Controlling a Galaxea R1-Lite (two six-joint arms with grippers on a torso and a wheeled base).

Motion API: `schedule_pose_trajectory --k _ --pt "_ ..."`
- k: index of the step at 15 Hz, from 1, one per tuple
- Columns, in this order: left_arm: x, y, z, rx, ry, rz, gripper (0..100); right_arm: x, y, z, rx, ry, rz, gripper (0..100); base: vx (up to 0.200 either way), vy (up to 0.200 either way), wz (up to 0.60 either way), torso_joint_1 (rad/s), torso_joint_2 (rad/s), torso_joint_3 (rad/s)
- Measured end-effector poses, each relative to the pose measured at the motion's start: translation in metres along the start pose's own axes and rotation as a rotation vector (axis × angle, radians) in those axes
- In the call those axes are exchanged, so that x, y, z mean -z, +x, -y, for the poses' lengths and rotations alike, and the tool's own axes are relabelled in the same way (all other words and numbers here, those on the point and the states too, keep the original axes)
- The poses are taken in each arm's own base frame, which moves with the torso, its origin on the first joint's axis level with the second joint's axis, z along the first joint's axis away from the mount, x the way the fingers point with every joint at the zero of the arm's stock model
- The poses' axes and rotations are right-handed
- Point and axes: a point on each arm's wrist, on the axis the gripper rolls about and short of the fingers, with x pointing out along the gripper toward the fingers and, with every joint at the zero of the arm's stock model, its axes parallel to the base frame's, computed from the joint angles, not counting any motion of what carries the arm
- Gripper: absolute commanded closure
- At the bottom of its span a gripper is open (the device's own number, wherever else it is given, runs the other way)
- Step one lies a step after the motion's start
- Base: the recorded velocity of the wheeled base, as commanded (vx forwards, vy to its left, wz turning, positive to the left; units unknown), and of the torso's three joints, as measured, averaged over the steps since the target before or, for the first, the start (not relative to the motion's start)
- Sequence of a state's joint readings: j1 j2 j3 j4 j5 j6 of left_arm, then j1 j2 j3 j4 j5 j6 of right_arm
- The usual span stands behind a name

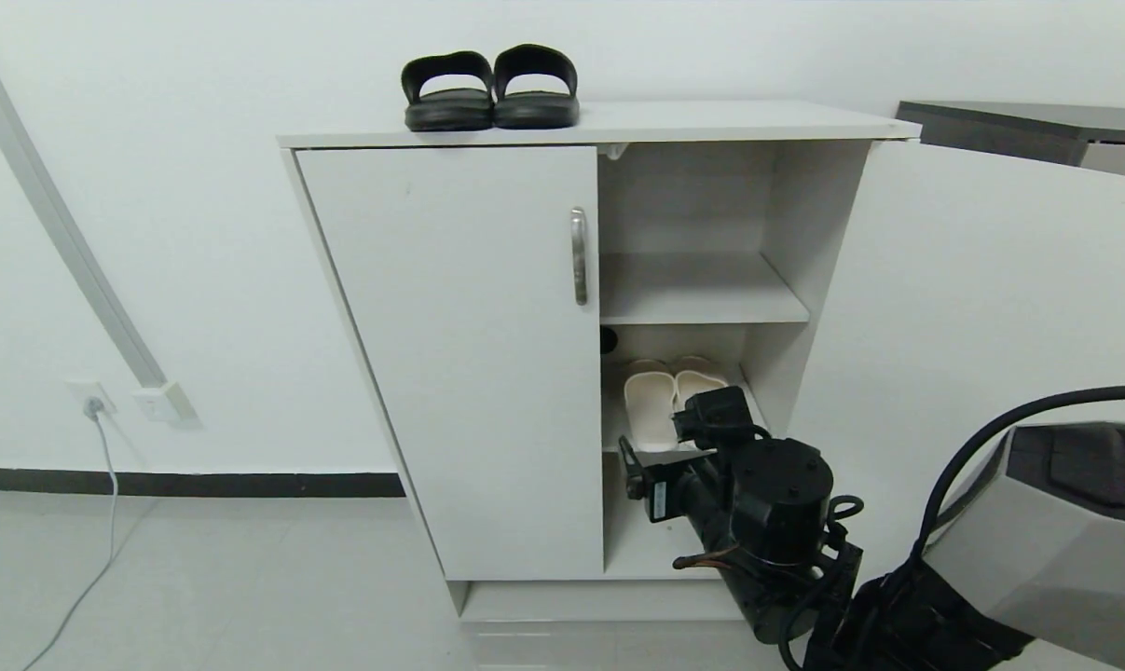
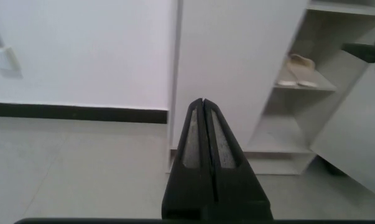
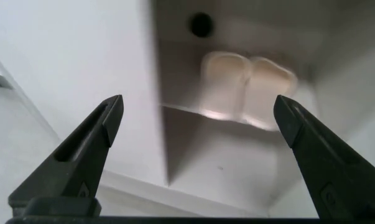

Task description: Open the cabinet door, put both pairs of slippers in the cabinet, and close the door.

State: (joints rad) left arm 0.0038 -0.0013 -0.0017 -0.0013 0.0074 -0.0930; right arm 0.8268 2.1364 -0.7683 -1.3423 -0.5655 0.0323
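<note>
While the right door (image 1: 972,308) of the cabinet (image 1: 711,121) stands wide open, the left door (image 1: 459,373) is shut. The left door has a silver handle (image 1: 578,255) that runs up and down near its inner edge.

A pair of black slippers (image 1: 490,89) sits on top of the cabinet, over the shut door. The two lie side by side and touch each other, with their heels facing the room.

A pair of white slippers (image 1: 669,396) is inside the cabinet, on the middle shelf. They also lie side by side, touching. The top shelf (image 1: 702,294) is above them and the bottom shelf (image 1: 637,550) is below them. A small dark round hole (image 1: 609,339) is in the back wall of the cabinet, just above the white slippers.

The right gripper (image 3: 198,104) is in front of the open side of the cabinet, low down, near the middle shelf. Its two fingers are spread wide apart and it has nothing in it. It does not touch the white slippers, which lie farther in.

The left gripper (image 2: 203,109) is out in the room, well apart from the cabinet, and points at the bottom of the shut door. Its two fingers are pressed flat together and nothing is between them.

A wall socket (image 1: 89,399) is on the white wall to the left of the cabinet, and a grey cord (image 1: 105,503) hangs from it down to the floor (image 1: 198,578).
</note>
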Motion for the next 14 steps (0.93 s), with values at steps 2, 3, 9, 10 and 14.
schedule_pose_trajectory --k 2,3,9,10,14 --pt "0.0 0.0 0.0 0.001 0.0 0.0 100 0.0005 0.0006 0.0011 0.004 -0.002 -0.003 0 0.0 0.2 0.0 0.005 0.0 0.007" --pt "0.0 0.0 0.0 0.001 0.0 0.0 100 0.0005 -0.0001 0.0003 0.001 -0.001 -0.002 0 0.0 0.2 0.0 0.007 0.01 0.007" --pt "0.0 0.0 0.0 0.001 0.0 0.0 100 0.0007 0.0002 0.0005 0.002 -0.002 -0.002 0 0.0 0.2 0.0 0.002 0.0 0.004" --pt "0.0 0.0 0.0 0.0 0.0 0.0 100 0.0012 0.0004 0.0008 0.003 -0.004 -0.005 0 0.0 0.0 0.0 0.0 0.0 0.0" --pt "-0.0001 0.0 0.0 0.0 0.0 0.001 100 0.0034 0.0011 0.0021 0.005 -0.013 -0.015 0 0.0 0.0 0.0 0.0 0.0 0.0"
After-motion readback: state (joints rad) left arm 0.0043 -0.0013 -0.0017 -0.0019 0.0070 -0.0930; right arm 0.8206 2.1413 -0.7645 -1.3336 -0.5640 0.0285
